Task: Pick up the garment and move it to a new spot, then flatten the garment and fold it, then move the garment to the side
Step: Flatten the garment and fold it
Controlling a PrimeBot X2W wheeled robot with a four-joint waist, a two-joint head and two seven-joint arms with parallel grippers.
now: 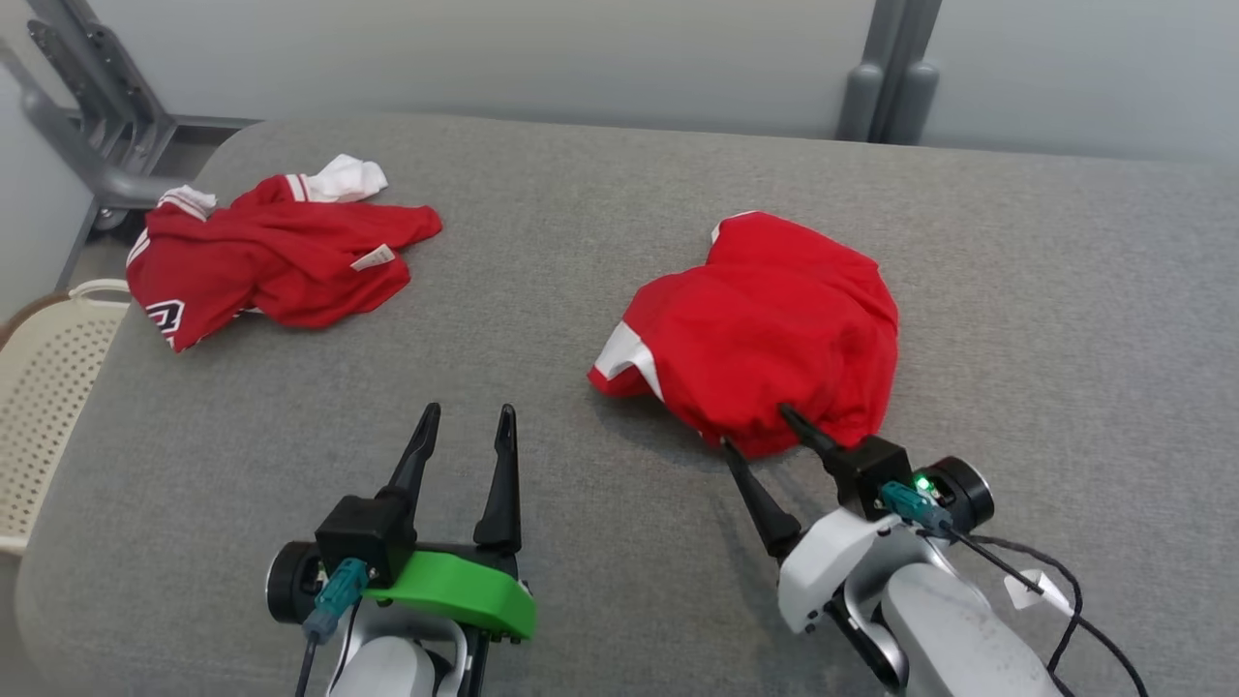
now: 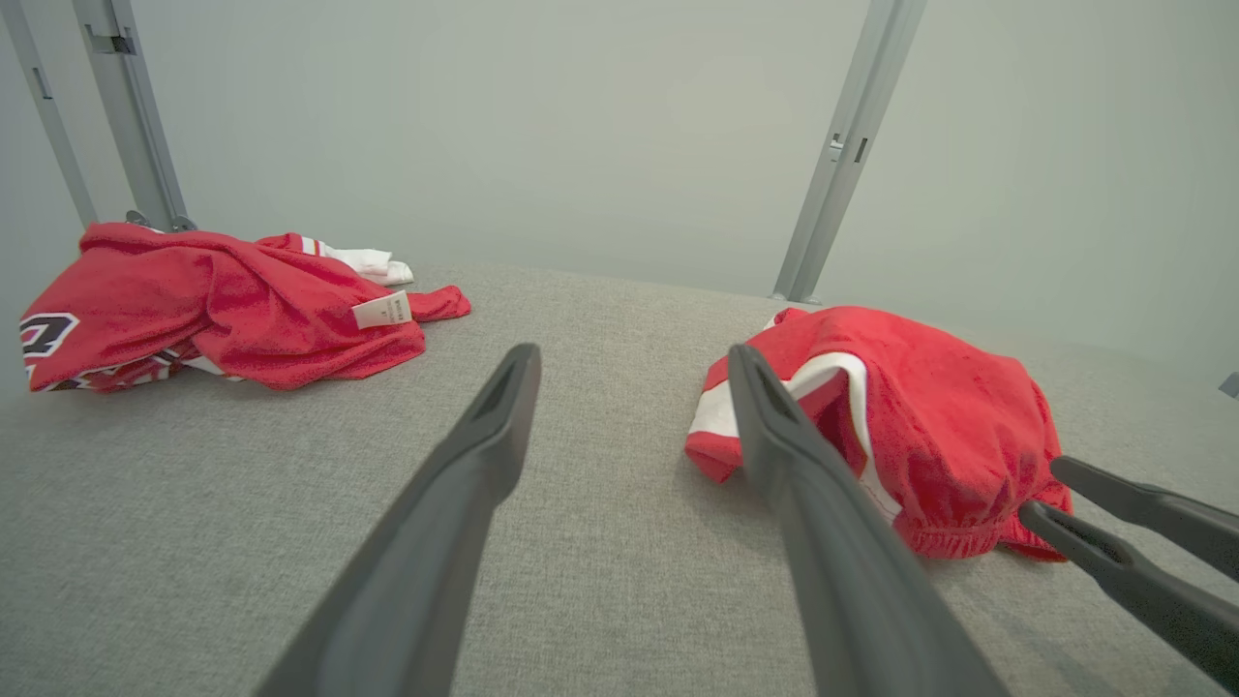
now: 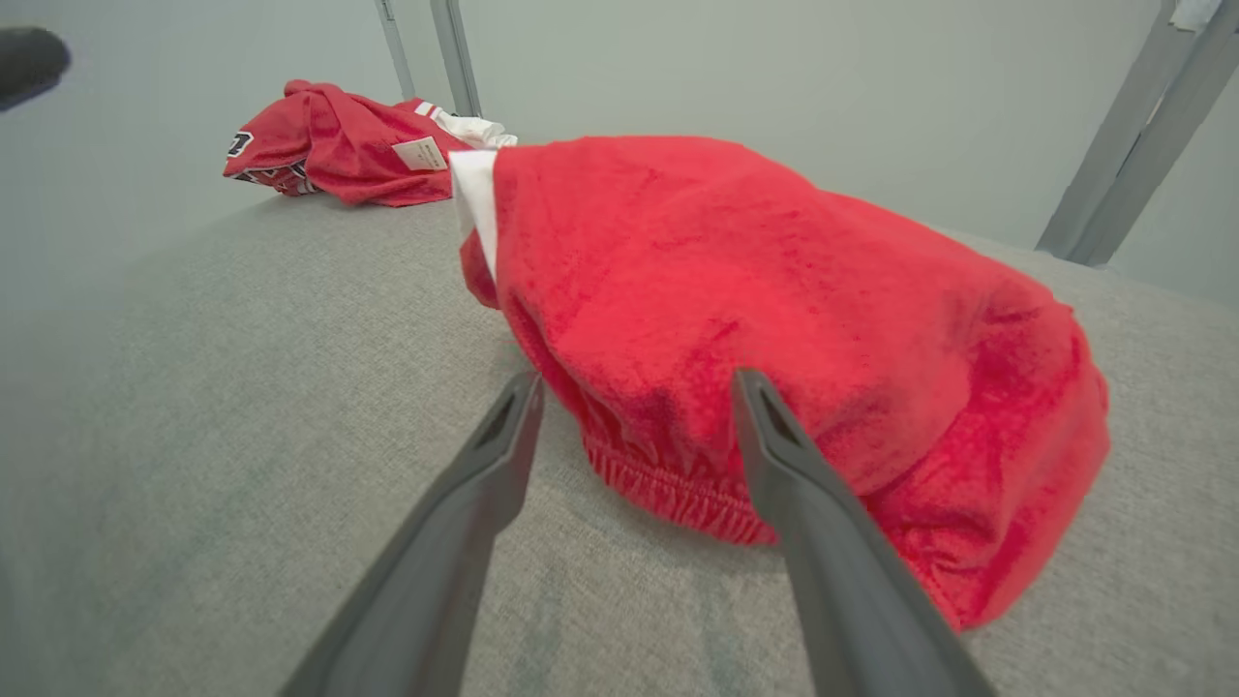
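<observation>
Where the grey cloth-covered counter [image 1: 581,242] ends at the far left, a pale perforated basket [image 1: 44,387] stands just off its edge. A second red garment [image 1: 271,257] lies crumpled on the far-left corner, well apart from the work. Nearer, the left gripper [image 1: 468,411] hovers over bare counter with its fingers apart, holding nothing.

Right of centre lies the garment [image 1: 765,319], a rounded red heap with a white stripe [image 1: 624,353] on its left side and a gathered hem [image 3: 668,494] along its near edge. The right gripper [image 1: 755,428] is at that near edge with its jaws spread. One finger [image 3: 765,426] lies over the cloth and the other is beside it above the counter; nothing is clamped yet.

The cloth looks light, soft and limp. It will probably sag and trail from any single hold, and a thin pinch may catch only the top layer. The gathered hem seems the best place to grip, since it is thicker and less likely to slip out. The grey covering looks grippy enough to drag at the fabric, so lifting should work better than sliding.
</observation>
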